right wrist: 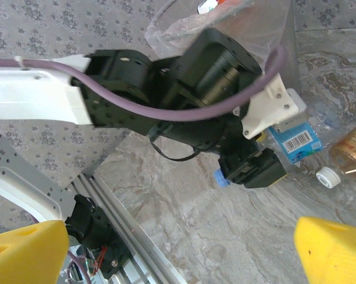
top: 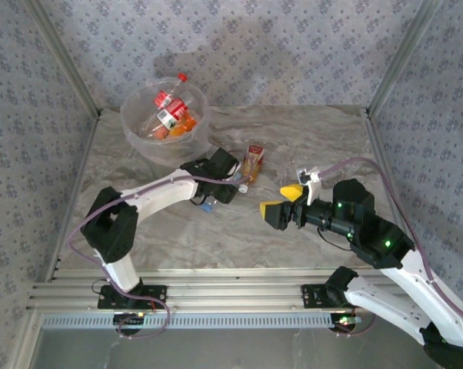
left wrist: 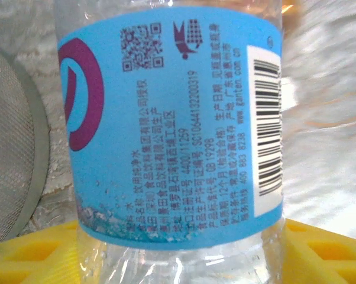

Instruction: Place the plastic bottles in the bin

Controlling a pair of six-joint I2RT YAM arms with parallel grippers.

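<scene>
Left tool (left wrist: 179,251): clamped on the blue-labelled bottle (left wrist: 172,130), one yellow finger (left wrist: 30,254) against each side of its clear body below the label
Blue-labelled bottle: crosswise between the left tool's fingers, close up to the wrist camera with barcode and small print facing it; from the right wrist it lay low by the counter (top: 316,146), its blue cap (right wrist: 221,177) poking out on the near side of the tool
Right tool (top: 281,200): jaws wide apart, holding nothing, above the counter to the right of the left tool and well apart from it, pointing towards it
Orange bottle (top: 253,162): lying on the counter just right of the left tool, touched by neither tool, white cap (top: 244,187) at its near end
Bin (top: 136,137): at the far left of the counter, just beyond the left tool
Bottles in the bin (top: 171,114): several heaped inside with red and orange labels, one red cap reaching above the rim
</scene>
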